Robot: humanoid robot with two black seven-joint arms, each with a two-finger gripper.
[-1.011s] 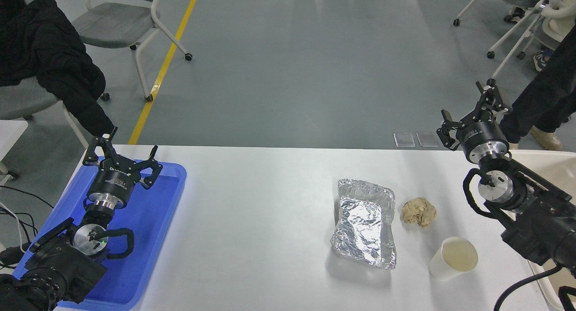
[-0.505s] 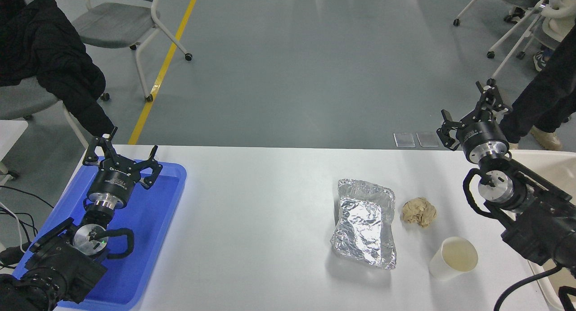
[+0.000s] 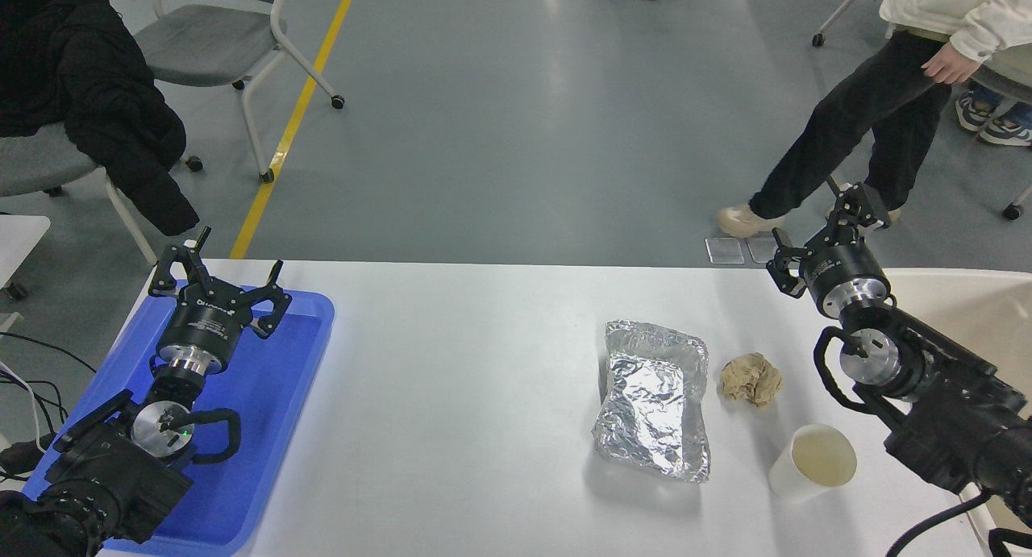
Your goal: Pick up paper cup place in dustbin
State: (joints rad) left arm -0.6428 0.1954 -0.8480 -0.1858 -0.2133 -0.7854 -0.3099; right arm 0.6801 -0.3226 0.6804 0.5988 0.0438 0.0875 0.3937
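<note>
The white paper cup stands upright near the table's front right, its cream inside showing. The cream-beige dustbin sits at the right edge, partly behind my right arm. My right gripper is open and empty, held over the table's far edge, well beyond the cup and just left of the dustbin. My left gripper is open and parked over the blue tray at the lower left.
A crinkled silver foil bag lies left of the cup and a crumpled tan paper ball lies behind it. The flat blue tray is at the front left. A person's legs are on the floor behind the right gripper.
My right gripper has shifted a little left and lower in the picture. A person has walked into view behind it. The cup and other items have not moved.
</note>
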